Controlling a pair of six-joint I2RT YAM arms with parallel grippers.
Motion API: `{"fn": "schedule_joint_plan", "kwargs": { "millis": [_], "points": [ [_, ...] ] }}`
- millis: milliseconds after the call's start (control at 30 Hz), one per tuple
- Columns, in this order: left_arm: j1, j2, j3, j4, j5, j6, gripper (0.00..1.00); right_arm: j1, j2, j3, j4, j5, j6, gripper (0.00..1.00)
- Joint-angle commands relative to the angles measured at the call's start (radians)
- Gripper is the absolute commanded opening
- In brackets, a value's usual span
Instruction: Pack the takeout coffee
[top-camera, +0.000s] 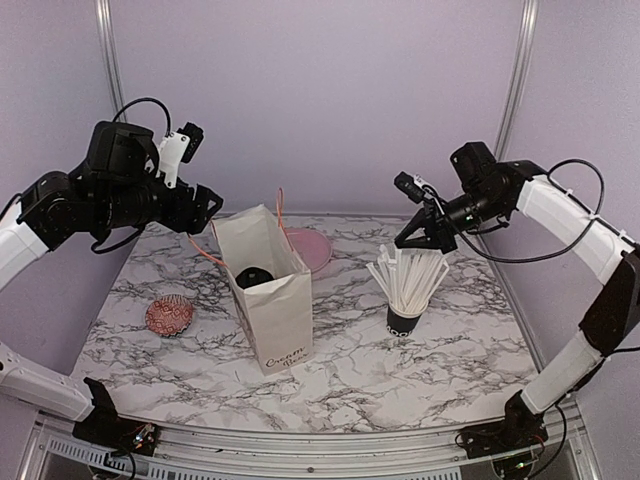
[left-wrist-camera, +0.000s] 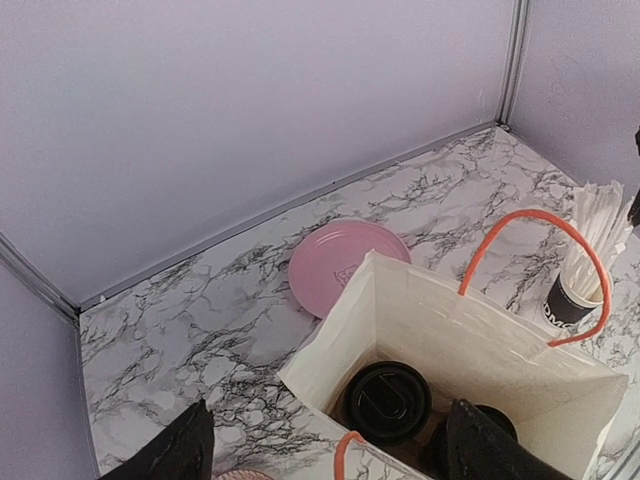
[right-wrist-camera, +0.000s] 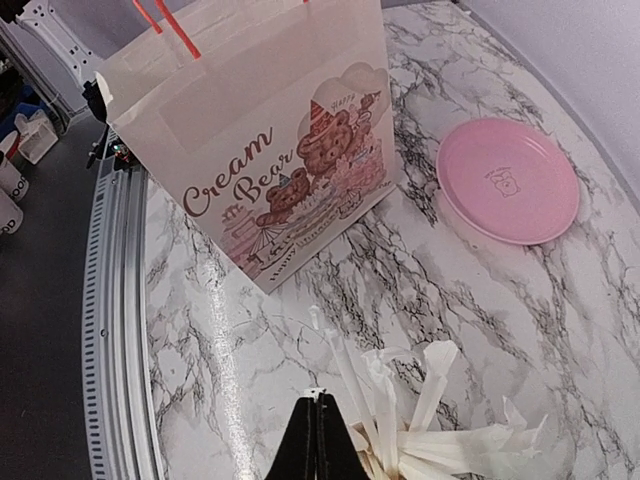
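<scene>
Left gripper (left-wrist-camera: 330, 430), fingers spread, hung over the paper bag (left-wrist-camera: 450, 330) at lower right (two takeout cups (left-wrist-camera: 388, 400) inside); descending, it could snag the orange handle (left-wrist-camera: 520, 215) and topple the bag.

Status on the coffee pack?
Left tool open over bag. Right tool shut above straws. Coffee cup lid-up inside bag, maybe a second. Orange handle arches over mouth.
</scene>
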Motion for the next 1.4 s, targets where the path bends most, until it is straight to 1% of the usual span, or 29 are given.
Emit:
{"fn": "schedule_joint_plan", "kwargs": {
  "millis": [0, 167, 300, 467, 600, 767, 867, 933, 1033, 1200, 1367],
  "points": [
    [0.006, -0.034, 0.018, 0.016, -0.039, -0.009, 0.81, 0.009, -0.104, 0.077, -0.077, -0.01, -0.016, 0.0],
    [0.006, -0.038, 0.033, 0.015, -0.085, -0.005, 0.82, 0.009, -0.164, 0.21, -0.159, -0.05, -0.04, 0.0],
    [0.007, -0.035, 0.052, 0.013, -0.123, -0.003, 0.82, 0.009, -0.191, 0.373, -0.198, -0.163, -0.045, 0.0],
    [0.006, -0.041, 0.061, 0.014, -0.165, -0.017, 0.82, 0.035, -0.166, 0.548, -0.128, -0.339, 0.028, 0.0],
    [0.006, -0.057, 0.049, 0.015, -0.179, -0.03, 0.82, 0.156, -0.094, 0.66, -0.056, -0.375, 0.089, 0.0],
    [0.006, -0.087, 0.022, 0.012, -0.185, -0.04, 0.82, 0.329, 0.021, 0.781, -0.008, -0.325, 0.118, 0.0],
    [0.006, -0.106, 0.008, 0.013, -0.184, -0.051, 0.82, 0.418, 0.101, 0.832, 0.016, -0.243, 0.124, 0.0],
    [0.006, -0.116, -0.002, 0.013, -0.182, -0.054, 0.83, 0.455, 0.151, 0.866, 0.025, -0.193, 0.122, 0.0],
    [0.006, -0.121, -0.019, 0.013, -0.182, -0.048, 0.83, 0.471, 0.206, 0.907, 0.064, -0.147, 0.143, 0.0],
    [0.007, -0.119, -0.044, 0.014, -0.183, -0.036, 0.83, 0.471, 0.262, 0.982, 0.194, -0.109, 0.228, 0.0],
    [0.007, -0.11, -0.06, 0.016, -0.174, -0.034, 0.83, 0.471, 0.351, 0.978, 0.212, -0.044, 0.233, 0.0]
  ]
}}
